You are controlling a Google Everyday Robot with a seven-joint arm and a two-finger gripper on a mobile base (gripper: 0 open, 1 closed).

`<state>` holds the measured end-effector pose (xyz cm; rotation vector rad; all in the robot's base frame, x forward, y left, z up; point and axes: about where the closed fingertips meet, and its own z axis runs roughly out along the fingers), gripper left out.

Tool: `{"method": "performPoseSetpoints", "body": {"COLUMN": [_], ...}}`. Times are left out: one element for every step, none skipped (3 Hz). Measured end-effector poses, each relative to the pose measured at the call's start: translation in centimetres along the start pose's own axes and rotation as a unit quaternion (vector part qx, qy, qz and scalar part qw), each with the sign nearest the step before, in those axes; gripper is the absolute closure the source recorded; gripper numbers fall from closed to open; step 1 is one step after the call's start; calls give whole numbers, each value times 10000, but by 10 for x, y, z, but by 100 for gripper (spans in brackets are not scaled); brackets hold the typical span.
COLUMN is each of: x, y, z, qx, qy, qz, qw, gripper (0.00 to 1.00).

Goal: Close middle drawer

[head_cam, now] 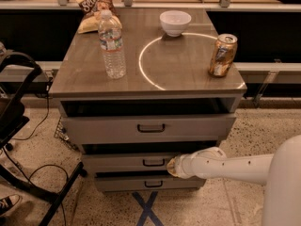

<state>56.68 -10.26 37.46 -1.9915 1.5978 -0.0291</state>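
Camera view looks down on a grey cabinet. On its worktop (155,79), going from the left: a chip bag (94,4) at the back left corner, a water bottle (112,44) upright just in front of it, a white bowl (175,22) by the back edge, and a can (223,55) upright near the right edge.

Under the front edge hang three drawers. The top drawer (113,128), with the taller front, stands out from the cabinet with a dark gap above it. Below it is the middle drawer (122,163), its low front and small dark handle (154,162) set back beneath the top one. Lowest is the bottom drawer (122,183).

The gripper (173,166) comes in from the right on a white arm (230,166) and sits at the right part of the middle drawer's front, just beside the handle and apparently against the panel — whether it is apart or together I cannot tell.

As to progress, the middle drawer looks largely pushed in: its front sits only a little forward of the bottom drawer's, with a shadowed slot showing above it. What seems left is a short final push until the front is flush — then drawing the arm back.
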Motion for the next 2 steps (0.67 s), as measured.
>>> {"method": "performPoseSetpoints", "body": {"x": [1,1], "y": [-13,-10], "z": [-2,-3], "qx": [107,107], "qy": [-4,-4], "qz": [-91,-91], "qw": [9999,9999], "gripper": [100,100]}}
